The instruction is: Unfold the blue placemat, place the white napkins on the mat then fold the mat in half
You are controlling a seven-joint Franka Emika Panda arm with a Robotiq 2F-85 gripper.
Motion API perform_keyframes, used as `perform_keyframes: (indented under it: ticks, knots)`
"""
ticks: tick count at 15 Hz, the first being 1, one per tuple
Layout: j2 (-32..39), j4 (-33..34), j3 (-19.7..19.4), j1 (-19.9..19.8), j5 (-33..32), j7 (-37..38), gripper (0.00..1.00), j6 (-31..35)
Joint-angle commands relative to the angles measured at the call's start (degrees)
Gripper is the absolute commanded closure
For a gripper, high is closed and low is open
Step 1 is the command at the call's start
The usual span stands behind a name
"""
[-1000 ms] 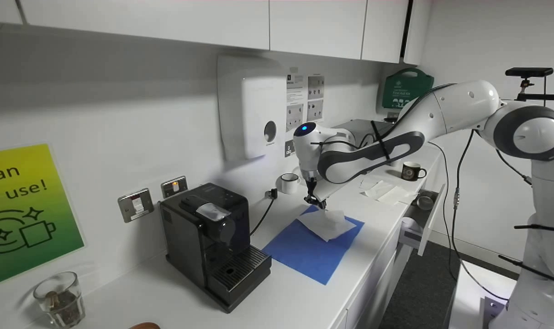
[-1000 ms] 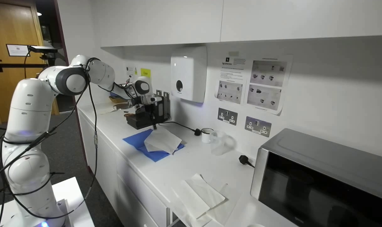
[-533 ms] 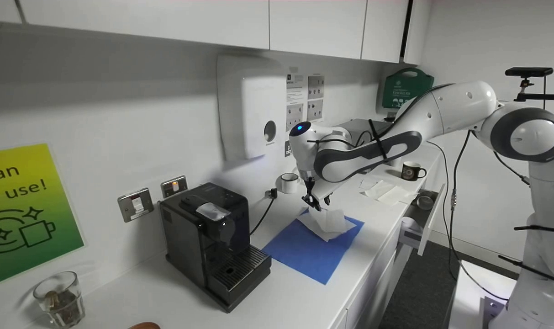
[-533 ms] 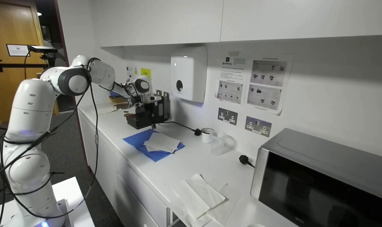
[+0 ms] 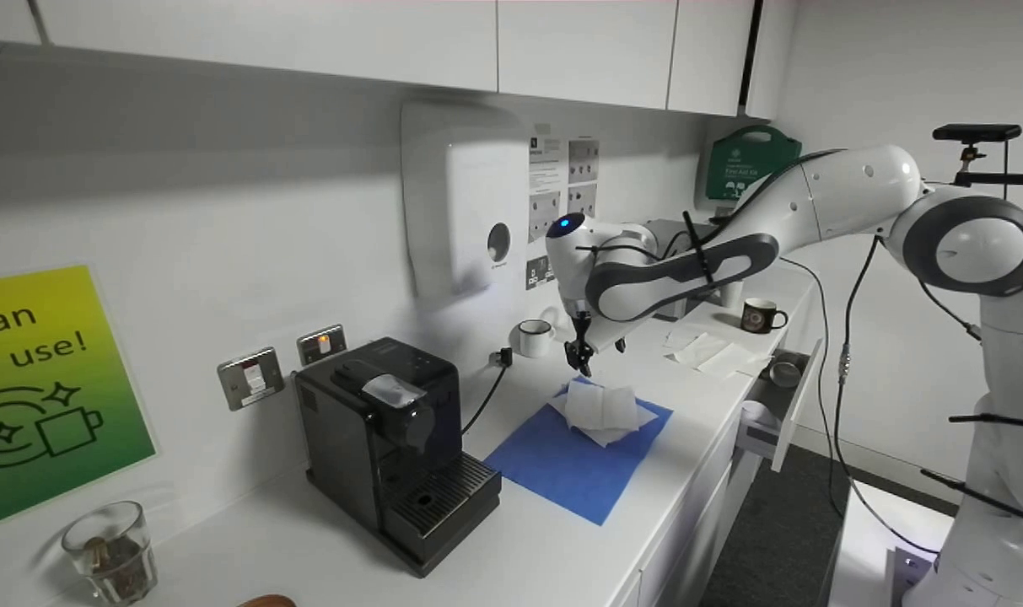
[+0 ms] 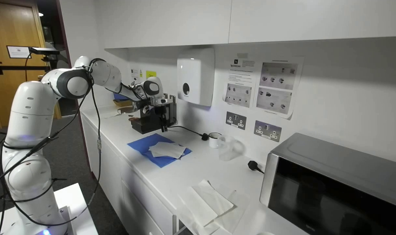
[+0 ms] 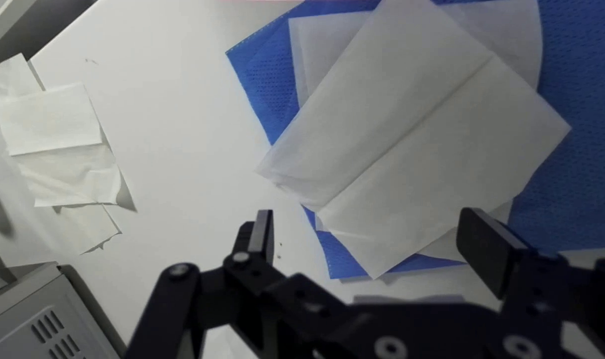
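Across the bottom of the wrist view, we see the gripper (image 7: 368, 222) spread wide, holding nothing; at upper right, we find white napkins (image 7: 417, 114) overlapping on the blue placemat (image 7: 579, 192).

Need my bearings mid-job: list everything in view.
placemat: 1, blue, spread on counter
napkins: at least 2, white, overlapping on placemat
loose napkins: several, white, by microwave
microwave: 1, grey, on counter
coffee machine: 1, black, beside placemat
rimmed mug: 1, white, near wall
container: 1, translucent, beside rimmed mug
patterned mug: 1, black, near counter edge
glass: 1, clear, near coffee machine
dispenser: 1, white, on wall
first-aid kit: 1, green, far corner
notices: several, white or yellow-green, on walls
sockets and switches: several, metallic, on wall
cupboards: several, white, overhead
door: 1, brown, background
arm: 1, white, over counter
tool: 1, black, open, near placemat edge
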Motion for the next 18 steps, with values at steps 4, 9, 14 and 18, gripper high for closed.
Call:
perform_keyframes:
  ticks: [4,9,14,18]
  knots:
    - [-7.1,-10.1,-3.0,-5.8,0.4,-17.0,0.00,8.0]
    - [-10.3,-16.5,-4.6,-9.2,-2.1,-31.7,0.00,11.6]
    - [-11.5,-19.7,-5.7,-11.2,-4.9,-39.9,0.00,12.2]
    - [-11.4,-21.2,-6.8,-12.9,-5.1,-41.3,0.00,13.7]
